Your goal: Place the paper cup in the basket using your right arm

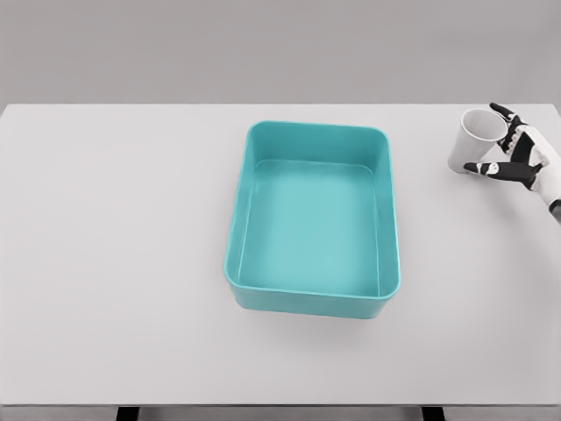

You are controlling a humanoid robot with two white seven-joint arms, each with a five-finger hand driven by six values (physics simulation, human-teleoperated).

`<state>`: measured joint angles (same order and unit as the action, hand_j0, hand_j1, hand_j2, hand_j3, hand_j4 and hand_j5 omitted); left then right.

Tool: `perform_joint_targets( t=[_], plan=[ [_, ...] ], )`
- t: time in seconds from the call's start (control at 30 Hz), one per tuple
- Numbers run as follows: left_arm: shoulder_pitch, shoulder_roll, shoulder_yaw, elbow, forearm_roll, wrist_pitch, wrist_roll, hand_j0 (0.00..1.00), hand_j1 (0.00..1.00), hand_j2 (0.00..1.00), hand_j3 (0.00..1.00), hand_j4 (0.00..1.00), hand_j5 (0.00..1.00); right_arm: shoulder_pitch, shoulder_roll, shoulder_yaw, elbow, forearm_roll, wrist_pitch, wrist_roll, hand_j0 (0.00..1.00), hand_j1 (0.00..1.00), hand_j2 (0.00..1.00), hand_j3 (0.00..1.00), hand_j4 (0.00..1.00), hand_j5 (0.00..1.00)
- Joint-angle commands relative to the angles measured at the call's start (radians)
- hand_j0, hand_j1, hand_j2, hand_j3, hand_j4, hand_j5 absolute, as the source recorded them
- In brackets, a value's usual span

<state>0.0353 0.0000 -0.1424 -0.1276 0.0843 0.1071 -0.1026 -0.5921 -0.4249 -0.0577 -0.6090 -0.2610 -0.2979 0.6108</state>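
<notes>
Right hand [519, 156] hides paper cup's [473, 139] right side

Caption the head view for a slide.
Right hand reaches around a white paper cup at the table's right edge, beside an empty teal basket.

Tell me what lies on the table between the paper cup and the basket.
Nothing: in the head view only bare white table separates the paper cup, standing by the open right hand, from the basket.
</notes>
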Motion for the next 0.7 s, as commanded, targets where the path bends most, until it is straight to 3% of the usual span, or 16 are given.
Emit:
perform_joint_targets(
  t=[0.0, 0.67],
  plan=[
    [0.000, 0.000, 0.000, 0.000, 0.000, -0.001, 0.000, 1.00, 1.00, 1.00, 1.00, 1.00, 1.00, 0.000, 0.006, -0.001, -0.001, -0.006, 0.000, 0.000, 1.00, 1.00, 1.00, 1.00, 1.00, 1.00],
    [0.000, 0.000, 0.000, 0.000, 0.000, -0.001, 0.000, 1.00, 1.00, 1.00, 1.00, 1.00, 1.00, -0.020, 0.011, -0.001, 0.015, 0.016, 0.006, 0.000, 1.00, 1.00, 1.00, 1.00, 1.00, 1.00]
  ],
)
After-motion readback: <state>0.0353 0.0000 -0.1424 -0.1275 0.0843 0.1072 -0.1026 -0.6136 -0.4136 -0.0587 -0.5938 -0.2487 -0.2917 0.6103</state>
